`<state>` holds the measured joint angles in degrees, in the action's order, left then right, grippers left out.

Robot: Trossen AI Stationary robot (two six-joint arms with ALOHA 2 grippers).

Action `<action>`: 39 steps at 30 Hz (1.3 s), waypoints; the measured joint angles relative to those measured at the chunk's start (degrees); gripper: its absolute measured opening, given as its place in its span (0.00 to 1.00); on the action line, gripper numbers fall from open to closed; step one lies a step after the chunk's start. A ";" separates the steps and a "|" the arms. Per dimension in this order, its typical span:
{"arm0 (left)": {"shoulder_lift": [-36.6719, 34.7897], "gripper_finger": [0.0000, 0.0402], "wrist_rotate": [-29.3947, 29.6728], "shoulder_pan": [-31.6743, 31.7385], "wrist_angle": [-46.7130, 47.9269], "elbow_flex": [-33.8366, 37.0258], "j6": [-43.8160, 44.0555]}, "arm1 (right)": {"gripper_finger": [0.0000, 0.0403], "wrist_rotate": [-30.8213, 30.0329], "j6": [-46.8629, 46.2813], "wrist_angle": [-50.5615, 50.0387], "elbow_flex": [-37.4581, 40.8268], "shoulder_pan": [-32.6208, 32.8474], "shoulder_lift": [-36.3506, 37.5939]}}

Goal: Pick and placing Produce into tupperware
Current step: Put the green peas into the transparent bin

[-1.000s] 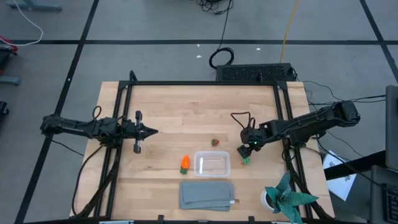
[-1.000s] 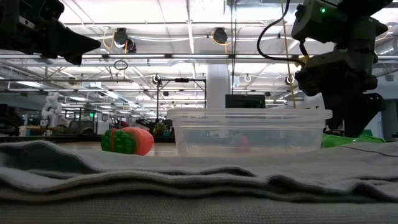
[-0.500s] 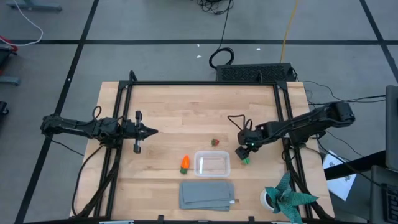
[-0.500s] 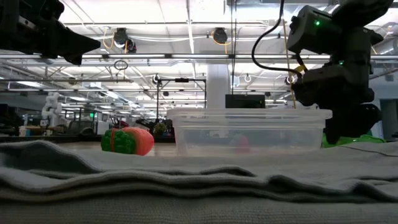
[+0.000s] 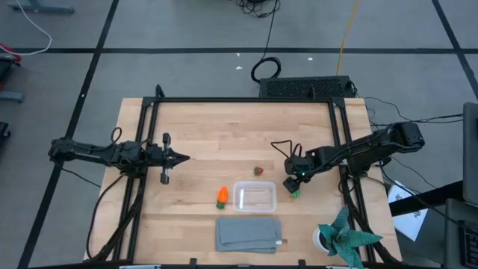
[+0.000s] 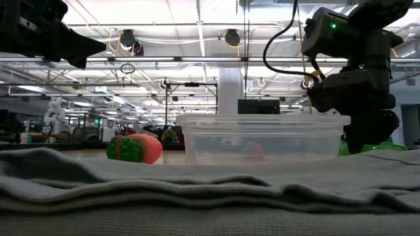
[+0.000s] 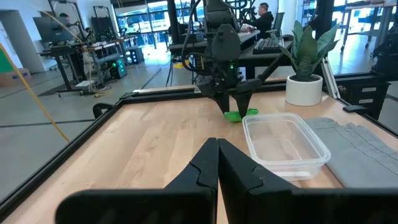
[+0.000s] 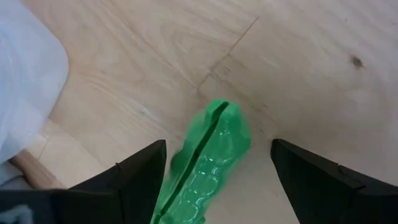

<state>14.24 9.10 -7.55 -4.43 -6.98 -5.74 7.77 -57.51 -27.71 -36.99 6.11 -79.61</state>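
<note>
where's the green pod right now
The green pod lies on the table just right of the tupperware in the high view, between the open right pincer's fingers.

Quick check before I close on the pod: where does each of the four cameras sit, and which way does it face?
High: overhead, straight down; both arms, tupperware.
Low: table height, across grey cloth; right hand beside tupperware.
Left wrist: facing across the table past shut left hand.
Right wrist: down between open fingers at green pod.
Shared: the pod shows in the high, left wrist and right wrist views.
</note>
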 joint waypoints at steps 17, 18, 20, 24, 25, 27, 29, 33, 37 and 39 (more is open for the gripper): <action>0.00 0.01 0.00 0.01 -0.04 0.00 0.00 | 0.33 4.19 2.57 -0.16 0.31 -0.11 3.63; 0.00 0.01 0.00 0.00 -0.04 0.00 0.00 | 0.31 3.78 2.78 -0.21 0.31 -0.11 4.19; 0.00 0.01 0.00 0.02 -0.07 0.00 0.00 | 0.29 3.57 2.74 -0.14 0.29 -0.17 4.98; 0.00 0.01 0.00 0.00 -0.13 0.00 0.00 | 0.27 3.74 3.16 -0.11 0.24 -0.11 6.05; 0.00 0.01 0.00 0.00 -0.13 0.00 0.00 | 0.27 3.70 3.16 -0.18 0.24 -0.11 6.07; 0.00 0.01 0.00 0.01 -0.13 0.00 0.00 | 0.27 4.02 3.34 -0.30 0.24 -0.15 6.07; 0.00 0.01 0.00 0.01 -0.13 0.00 0.00 | 0.27 4.35 3.38 -0.29 0.22 -0.12 6.09; 0.00 0.01 0.00 0.00 -0.13 0.00 0.00 | 0.27 4.50 3.38 -0.20 0.20 -0.13 6.11; 0.00 0.01 0.01 0.01 -0.13 0.00 0.00 | 0.27 6.10 4.41 -0.50 -1.08 -0.26 6.11; 0.00 0.01 0.01 0.01 -0.13 0.00 0.00 | 0.27 6.26 5.80 -0.58 -2.97 -0.27 5.94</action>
<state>14.24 9.11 -7.55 -4.56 -6.98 -5.74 14.03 -51.70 -28.29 -39.97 5.84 -73.67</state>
